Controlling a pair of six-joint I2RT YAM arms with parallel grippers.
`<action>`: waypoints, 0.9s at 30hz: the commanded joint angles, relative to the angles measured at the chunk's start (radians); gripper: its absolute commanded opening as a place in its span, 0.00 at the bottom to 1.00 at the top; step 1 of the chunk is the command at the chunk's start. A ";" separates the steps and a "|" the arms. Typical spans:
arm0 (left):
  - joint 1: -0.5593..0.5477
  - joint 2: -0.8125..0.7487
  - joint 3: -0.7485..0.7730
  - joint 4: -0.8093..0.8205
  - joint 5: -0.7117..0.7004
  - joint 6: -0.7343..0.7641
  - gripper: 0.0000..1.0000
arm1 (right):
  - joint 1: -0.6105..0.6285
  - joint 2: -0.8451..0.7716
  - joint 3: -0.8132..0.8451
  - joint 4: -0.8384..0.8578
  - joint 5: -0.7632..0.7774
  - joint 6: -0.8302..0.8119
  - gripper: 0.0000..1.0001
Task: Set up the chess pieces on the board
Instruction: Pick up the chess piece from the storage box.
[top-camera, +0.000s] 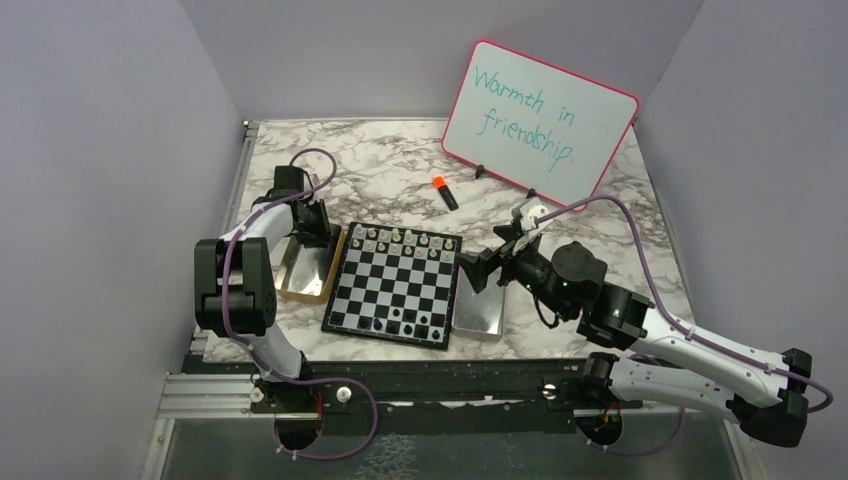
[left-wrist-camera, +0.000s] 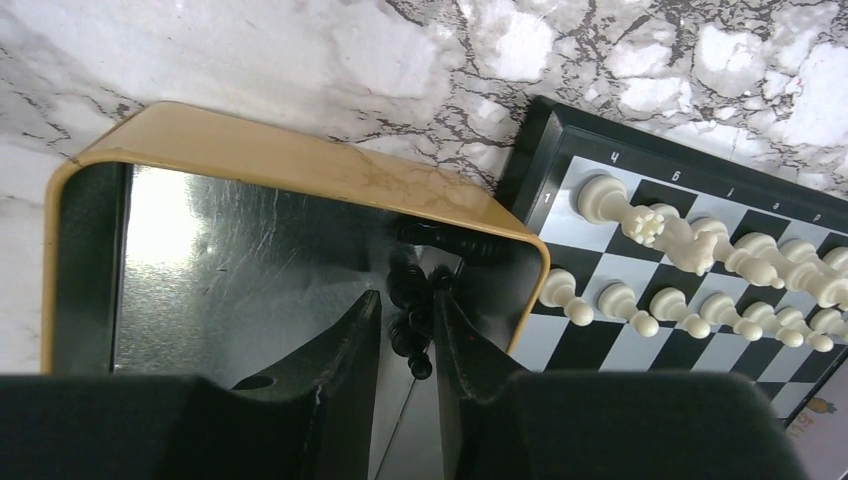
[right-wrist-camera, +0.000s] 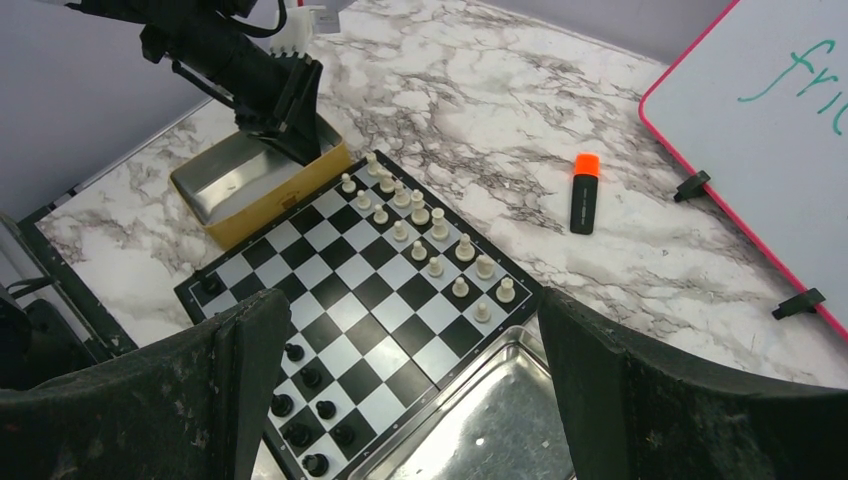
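chess pieces (right-wrist-camera: 419, 248): 16 white on board (right-wrist-camera: 330, 300); left gripper (left-wrist-camera: 406, 312) closing on black pc (left-wrist-camera: 412, 348), right gripper (right-wrist-camera: 415, 305) spread.

I'm working in a robot lab test cell. Bare grey walls (top-camera: 100, 150) box in a marble-print table (top-camera: 400, 165). The left arm (top-camera: 235, 285) and right arm (top-camera: 680, 350) are mounted on a metal rail (top-camera: 420, 385). Purple cables (top-camera: 620, 215) loop loose, and a handwritten whiteboard (top-camera: 540, 120) leans at the back.

Board (left-wrist-camera: 530, 160) partly off-frame, L wrist
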 joint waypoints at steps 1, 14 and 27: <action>0.002 0.006 -0.004 0.001 -0.037 0.024 0.25 | 0.000 0.000 0.027 0.038 -0.015 0.003 1.00; -0.018 0.054 0.015 0.000 -0.036 0.032 0.17 | 0.000 -0.008 0.019 0.041 -0.020 0.009 1.00; -0.027 -0.037 0.013 -0.048 -0.134 -0.001 0.00 | 0.000 -0.001 0.016 0.042 -0.027 0.013 1.00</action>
